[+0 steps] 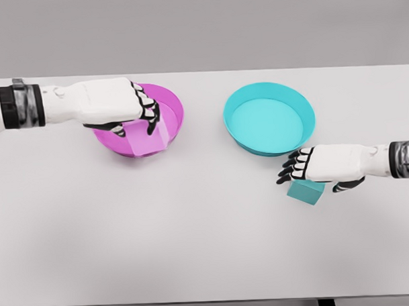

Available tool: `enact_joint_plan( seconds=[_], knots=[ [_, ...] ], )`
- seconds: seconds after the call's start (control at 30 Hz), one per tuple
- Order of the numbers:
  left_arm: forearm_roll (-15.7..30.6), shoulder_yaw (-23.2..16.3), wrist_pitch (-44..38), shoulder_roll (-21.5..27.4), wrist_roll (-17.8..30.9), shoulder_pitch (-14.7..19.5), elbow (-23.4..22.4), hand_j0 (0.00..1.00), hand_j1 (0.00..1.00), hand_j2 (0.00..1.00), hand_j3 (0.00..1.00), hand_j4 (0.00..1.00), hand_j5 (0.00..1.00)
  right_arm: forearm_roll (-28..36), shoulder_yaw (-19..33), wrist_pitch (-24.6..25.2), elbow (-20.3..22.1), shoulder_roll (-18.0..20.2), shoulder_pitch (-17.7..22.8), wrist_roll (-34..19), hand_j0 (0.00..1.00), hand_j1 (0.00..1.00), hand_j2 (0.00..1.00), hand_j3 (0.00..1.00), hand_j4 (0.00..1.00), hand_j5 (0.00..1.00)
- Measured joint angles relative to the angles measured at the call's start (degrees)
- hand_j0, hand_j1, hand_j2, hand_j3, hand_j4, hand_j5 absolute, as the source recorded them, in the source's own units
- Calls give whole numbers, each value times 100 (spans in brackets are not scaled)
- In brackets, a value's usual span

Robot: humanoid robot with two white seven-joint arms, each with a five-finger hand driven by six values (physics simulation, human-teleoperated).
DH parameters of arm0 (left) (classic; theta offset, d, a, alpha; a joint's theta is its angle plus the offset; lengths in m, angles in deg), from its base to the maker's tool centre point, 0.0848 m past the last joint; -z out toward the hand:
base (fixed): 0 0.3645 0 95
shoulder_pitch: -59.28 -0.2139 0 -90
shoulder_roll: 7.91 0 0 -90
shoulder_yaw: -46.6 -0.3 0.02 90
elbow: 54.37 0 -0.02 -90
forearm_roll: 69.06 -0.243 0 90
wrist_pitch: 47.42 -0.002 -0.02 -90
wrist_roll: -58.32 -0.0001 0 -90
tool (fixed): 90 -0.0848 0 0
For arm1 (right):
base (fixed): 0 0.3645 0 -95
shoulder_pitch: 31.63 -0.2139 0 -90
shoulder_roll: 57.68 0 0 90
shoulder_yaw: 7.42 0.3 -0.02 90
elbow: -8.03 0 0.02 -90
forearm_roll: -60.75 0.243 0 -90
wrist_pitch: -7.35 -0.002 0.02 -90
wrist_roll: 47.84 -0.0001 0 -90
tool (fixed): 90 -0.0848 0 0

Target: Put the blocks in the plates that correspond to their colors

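Note:
A magenta plate (172,104) sits on the table at the back left. My left hand (133,125) reaches over it from the left, fingers curled down around a pink block (145,143) that hangs low inside the plate. A teal plate (269,118) sits at the back right. Just in front of it, a teal block (306,192) lies on the table. My right hand (316,176) comes in from the right and hovers right over that block, fingers spread, with the thumb beside the block's right side; part of the block is hidden under the palm.
The white table (194,234) stretches wide in front of both plates. Its front edge runs along the bottom of the view.

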Motion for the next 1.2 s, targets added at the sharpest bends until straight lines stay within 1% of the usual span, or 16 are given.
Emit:
enact_joint_plan(
  seconds=[0.07,0.1,0.13,0.17,0.2,0.3,0.47,0.57,0.63,0.7,0.77,0.87,0.9,0.93,1.03,1.2],
  knots=[
    [30,192,0,23,1,-9,-252,43,43,43,43,43,43,-1,0,0,-6,-27,0,-33,91,91,91,91,91,91],
    [36,263,0,18,2,-18,-394,48,48,48,48,48,48,-3,0,0,-7,-40,0,-49,89,89,89,89,89,89],
    [37,314,1,7,1,-18,-529,65,65,65,65,65,65,-4,0,0,-9,-55,0,-62,87,87,87,87,87,87],
    [39,351,1,-16,-1,-26,-649,87,87,87,87,87,87,-6,0,0,-10,-66,9,-73,86,86,86,86,86,86],
    [43,377,1,-49,-3,-26,-765,99,99,99,99,99,99,-7,0,0,-10,-75,9,-99,82,82,82,82,82,82],
    [49,419,0,-118,-8,-18,-962,100,100,100,100,100,100,-5,2,1,-11,-96,9,-179,77,77,77,77,77,77],
    [73,435,-1,-120,-20,62,-1053,100,100,100,100,100,100,6,20,16,-8,-100,0,-205,67,67,67,67,67,67],
    [164,426,-1,67,-23,53,-1024,100,100,100,100,100,100,-18,32,16,-2,-98,0,-221,64,64,64,64,64,64],
    [210,423,-1,363,-27,-26,-1033,100,100,100,100,100,100,-47,43,11,6,-97,0,-237,59,59,59,59,59,59],
    [276,416,3,750,-29,-475,-1047,100,100,100,100,100,100,-52,68,7,21,-99,-9,-239,58,58,58,58,58,58],
    [385,419,3,988,-31,-562,-1039,100,100,100,100,100,100,-51,99,3,33,-96,-9,-243,58,58,58,58,58,58],
    [583,490,8,1111,-32,-1312,-1069,100,100,100,100,100,100,-36,143,0,69,-77,-8,-246,58,58,58,58,58,58],
    [642,635,11,1072,-24,-1627,-1080,100,100,100,100,100,100,-29,161,-1,88,-68,-17,-248,58,58,58,58,58,58],
    [692,801,9,1022,-18,-1749,-1092,100,100,100,100,100,100,-20,187,-1,109,-57,-18,-248,58,58,58,58,58,58],
    [773,1097,1,925,-9,-1802,-1168,100,100,100,100,100,100,7,258,-1,166,-7,-35,-246,56,56,56,56,56,56],
    [814,1245,-1,847,-6,-1872,-1405,100,100,100,100,100,100,194,373,-1,261,105,-62,-243,56,56,56,56,56,56]
  ],
)
